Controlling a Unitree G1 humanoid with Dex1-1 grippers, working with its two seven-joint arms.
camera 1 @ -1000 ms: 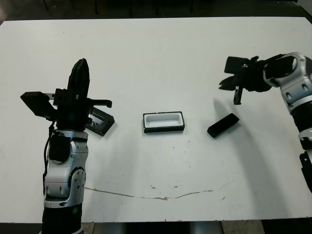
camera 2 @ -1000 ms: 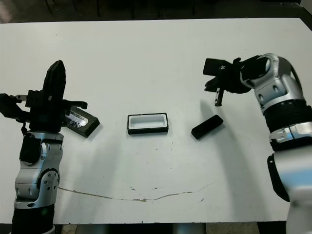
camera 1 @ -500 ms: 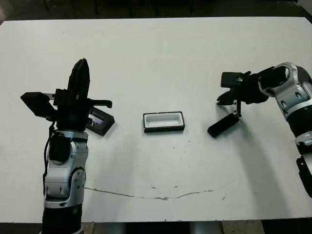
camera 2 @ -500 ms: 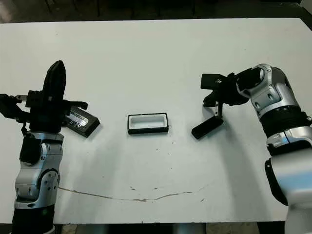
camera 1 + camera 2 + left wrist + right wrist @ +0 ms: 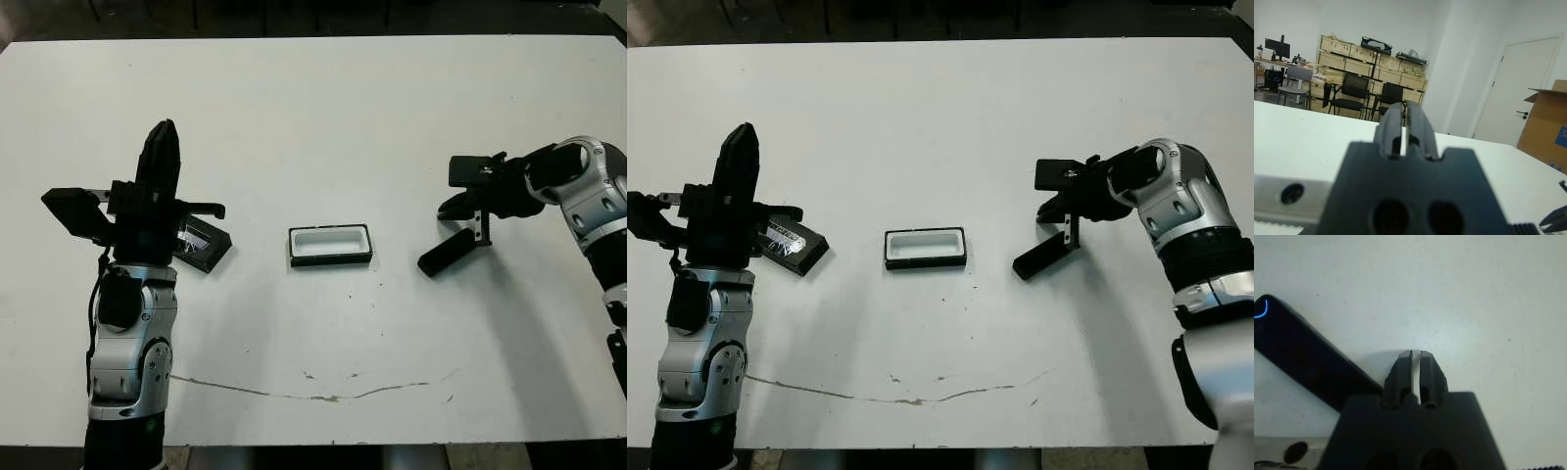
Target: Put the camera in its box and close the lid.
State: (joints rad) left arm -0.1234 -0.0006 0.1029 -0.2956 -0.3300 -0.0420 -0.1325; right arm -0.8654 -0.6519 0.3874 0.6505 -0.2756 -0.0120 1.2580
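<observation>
Since a second ago my right tool [image 5: 1070, 238] has dropped from well above the counter [image 5: 313, 108] down close to the counter just beside the camera [image 5: 449, 254], and the camera itself has barely shifted. Now the right tool points downward with its fingers [image 5: 1411, 369] pressed nearly together, only a thin slit between them; in the right wrist view their tips sit just beside the camera's edge, not around it, so nothing is pinched. I see the camera lying flat on the counter, angled diagonally, to the right of the box [image 5: 330, 245] and apart from it. A thin blue arc glows at the camera's far end in the right wrist view. The box rests near the middle of the counter, open side up, its white lining showing and nothing inside. The lid [image 5: 789, 245] lies to the left of the box, well apart from it, partly hidden behind my left arm, with a shiny patch on its top. My left tool [image 5: 162, 147] is raised above the counter, pointing up and away, fingers [image 5: 1392, 121] pressed close together and holding nothing; its wrist view looks out across the room rather than at the counter.
</observation>
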